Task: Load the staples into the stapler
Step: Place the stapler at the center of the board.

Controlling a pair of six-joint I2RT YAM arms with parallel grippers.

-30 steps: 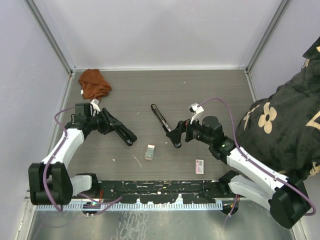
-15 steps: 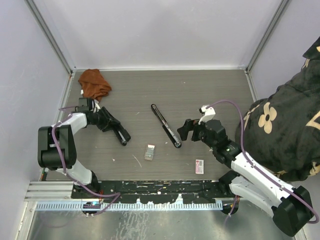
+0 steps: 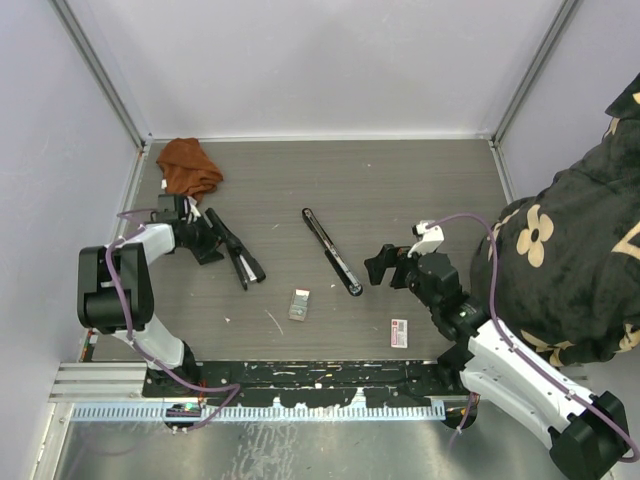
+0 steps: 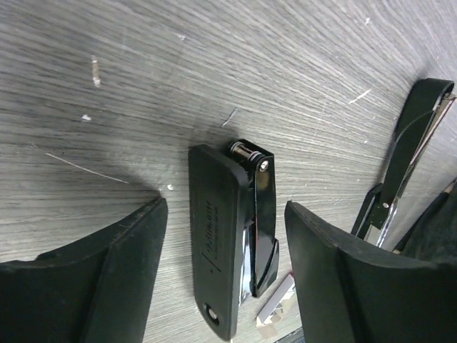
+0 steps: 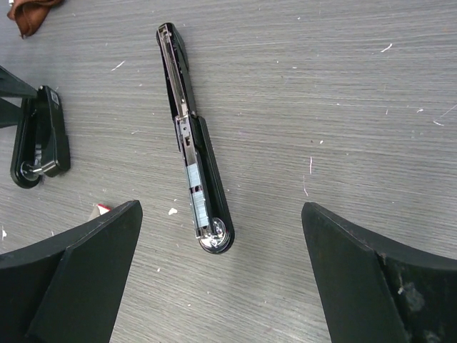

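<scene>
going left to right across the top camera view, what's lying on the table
brown cloth -> black stapler -> staples tray -> opened-flat stapler -> red-and-white box

You've got a matt grey wood-grain bench (image 3: 420, 190), scuffed w/ white flecks. Centre stapler (image 5: 191, 143): glossy black plastic, bright metal rail inside. Left stapler (image 4: 214, 243): smooth semi-gloss black plastic, shiny metal pin. Cloth (image 3: 188, 165): soft, crumpled, rust-brown. Staples box (image 3: 399, 333): red/white card.

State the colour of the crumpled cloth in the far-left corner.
The cloth is rusty brown, clearest in the top external view.
</scene>
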